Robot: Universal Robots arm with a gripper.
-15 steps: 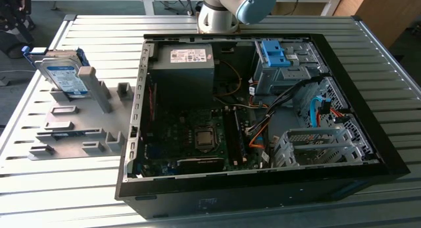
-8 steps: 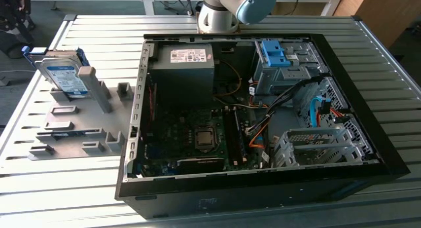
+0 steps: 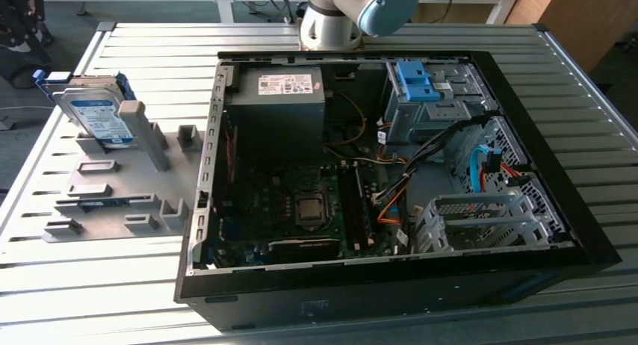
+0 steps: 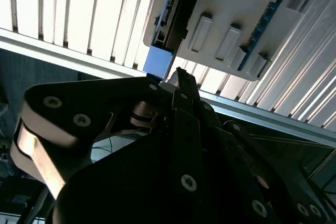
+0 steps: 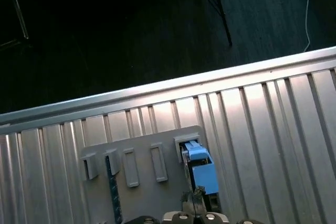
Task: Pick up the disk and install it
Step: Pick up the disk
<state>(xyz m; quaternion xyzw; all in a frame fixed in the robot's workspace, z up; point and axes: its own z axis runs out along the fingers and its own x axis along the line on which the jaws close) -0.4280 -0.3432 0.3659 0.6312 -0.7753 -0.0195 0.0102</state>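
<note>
The disk (image 3: 98, 115) stands on edge in a grey slotted holder (image 3: 119, 188) at the exterior view's left, silver with a white-and-blue label and a blue carrier frame. In the first wrist view I look down on its blue top edge (image 5: 200, 169), with my gripper (image 5: 197, 196) above it and apart from it. In the second wrist view the disk's edge (image 4: 173, 9) lies beyond my gripper (image 4: 179, 74), whose fingers meet in one narrow ridge, shut on nothing. The arm's base (image 3: 339, 16) stands at the back of the table.
An open computer case (image 3: 199, 210) lies in the middle of the slatted metal table (image 3: 598, 121). Inside are a dark power supply box (image 3: 284, 98), a bare blue bracket (image 3: 417, 80) on a drive bay and a metal cage (image 3: 479, 222). The table edge and dark floor (image 5: 105, 35) lie beyond the holder.
</note>
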